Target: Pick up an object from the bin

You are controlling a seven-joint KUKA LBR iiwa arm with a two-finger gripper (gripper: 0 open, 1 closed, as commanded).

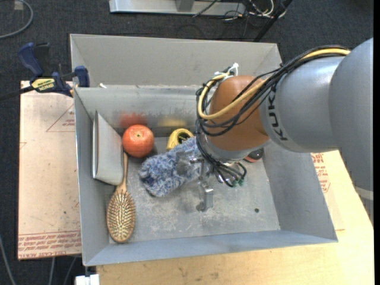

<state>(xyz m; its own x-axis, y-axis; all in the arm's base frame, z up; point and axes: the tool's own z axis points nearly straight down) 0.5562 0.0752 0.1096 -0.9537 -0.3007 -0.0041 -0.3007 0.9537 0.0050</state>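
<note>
Well, the big grey arm [309, 105] hangs over the right half of the bin [237, 221], hiding whatever lies beneath its orange wrist cover. Its gripper [205, 199] points down at bare floor near the middle; whether it is apart or together I cannot tell from where I stand.

The nearest thing is the blue-and-white cloth [163, 174], crumpled just to the gripper's left. My worry is that a close here catches only a loose fold, or nothing, and the cloth slips away on the lift.

The grey slab [108, 153], the wooden hairbrush [121, 215] and the red apple [138, 141] lie farther left. A dragged cloth could nudge the apple rolling, or snag the small yellow thing [178, 137] behind it.
</note>
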